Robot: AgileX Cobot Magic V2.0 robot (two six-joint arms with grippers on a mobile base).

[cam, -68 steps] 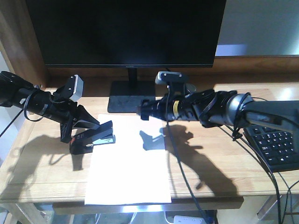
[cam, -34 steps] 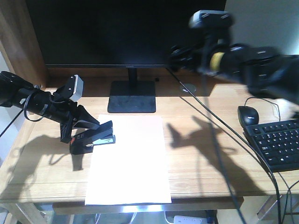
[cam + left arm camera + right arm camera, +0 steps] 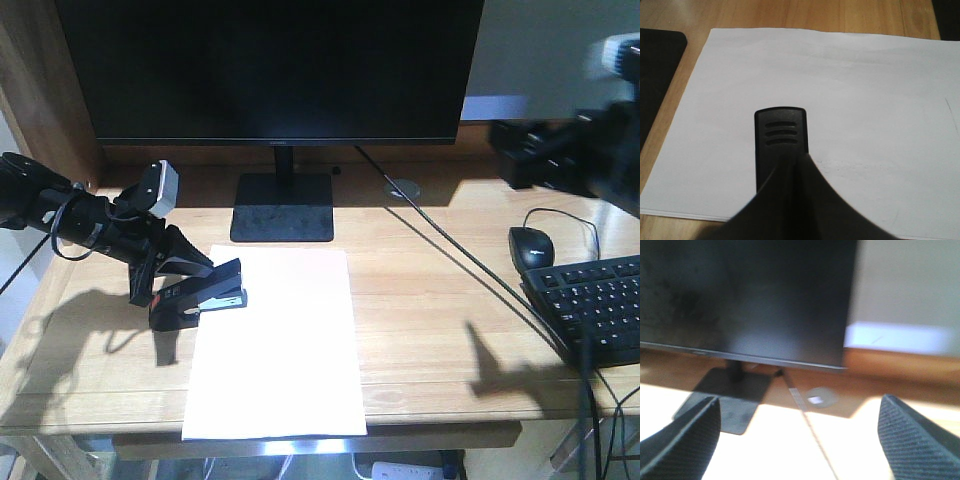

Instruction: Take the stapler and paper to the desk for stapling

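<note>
The black stapler (image 3: pixel 212 296) sits at the upper left corner of the white paper (image 3: pixel 280 350), its nose over the sheet's edge. My left gripper (image 3: pixel 178 282) is shut on the stapler's middle. The left wrist view shows the stapler's ribbed tip (image 3: pixel 780 136) sticking out past my dark fingers (image 3: pixel 805 205) above the paper (image 3: pixel 865 100). The sheet lies flat on the light-wood desk (image 3: pixel 430 300). My right gripper (image 3: pixel 516 152) hangs blurred high at the right, away from both. It is open with nothing between its ribbed fingers (image 3: pixel 682 437).
A black monitor (image 3: pixel 270 70) on a stand (image 3: pixel 283 208) fills the back. A cable (image 3: pixel 450 250) runs from behind the monitor past a round grommet (image 3: pixel 404 188) toward the front right. A black mouse (image 3: pixel 531 245) and a keyboard (image 3: pixel 600 305) lie at the right.
My right arm has swung from above the paper's top edge up and away to the far right. The left gripper and stapler have not moved.
</note>
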